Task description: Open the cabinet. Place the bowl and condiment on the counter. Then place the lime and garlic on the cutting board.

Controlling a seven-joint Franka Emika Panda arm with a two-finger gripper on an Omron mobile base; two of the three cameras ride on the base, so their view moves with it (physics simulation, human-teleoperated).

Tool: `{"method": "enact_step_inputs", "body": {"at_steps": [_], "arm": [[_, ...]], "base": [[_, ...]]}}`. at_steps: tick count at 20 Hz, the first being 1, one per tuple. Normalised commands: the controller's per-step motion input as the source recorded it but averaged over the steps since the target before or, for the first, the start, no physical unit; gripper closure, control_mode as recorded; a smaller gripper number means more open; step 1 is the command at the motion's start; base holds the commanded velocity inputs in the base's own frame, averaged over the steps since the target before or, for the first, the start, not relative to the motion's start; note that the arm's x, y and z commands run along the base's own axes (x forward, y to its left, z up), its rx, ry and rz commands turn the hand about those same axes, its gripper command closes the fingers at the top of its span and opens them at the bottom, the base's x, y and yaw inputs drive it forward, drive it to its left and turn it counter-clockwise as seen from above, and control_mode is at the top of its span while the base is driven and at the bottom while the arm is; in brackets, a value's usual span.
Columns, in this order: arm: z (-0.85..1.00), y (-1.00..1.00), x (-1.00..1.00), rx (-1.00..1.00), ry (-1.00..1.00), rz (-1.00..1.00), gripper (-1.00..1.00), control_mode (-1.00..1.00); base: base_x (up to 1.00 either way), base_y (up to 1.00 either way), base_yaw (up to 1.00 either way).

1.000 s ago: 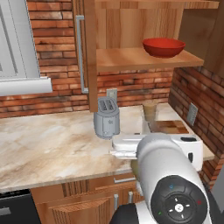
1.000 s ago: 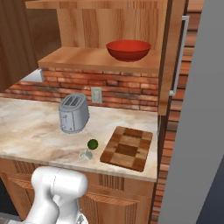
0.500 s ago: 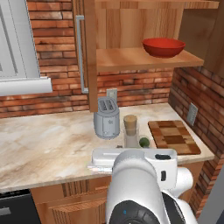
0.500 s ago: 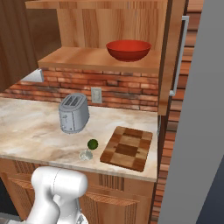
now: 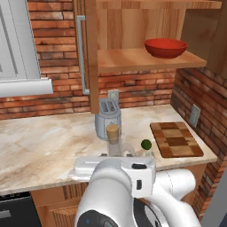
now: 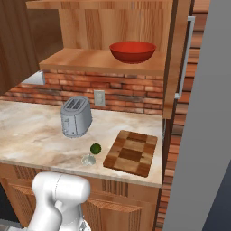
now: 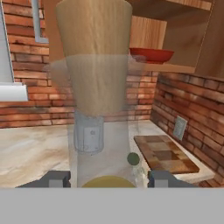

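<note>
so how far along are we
Done: cabinet open. In hand: bottle between the gripper's fingers near the toaster, not yet released. Left: bowl sits on the shelf; lime and pale garlic lie on the counter, off the board.

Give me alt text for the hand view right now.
A cork-stoppered glass bottle stands close up between the gripper fingertips. Behind it lie the marble counter, toaster, lime, cutting board and a red bowl on the shelf.
</note>
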Motion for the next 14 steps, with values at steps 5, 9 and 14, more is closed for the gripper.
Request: {"method": "enact_step_inputs", "body": {"at_steps": [5,9,14], "arm": [[-0.25,0.32,0.48,0.00,0.00,0.00,1.00,-1.00],[-0.28,0.36,0.51,0.00,0.00,0.00,1.00,-1.00],[-0.23,0.37,0.52,0.00,0.00,0.00,1.00,-1.00]], "base": [[0.00,0.00,0.00],[0.00,0.00,0.00],[0.00,0.00,0.00]]}}
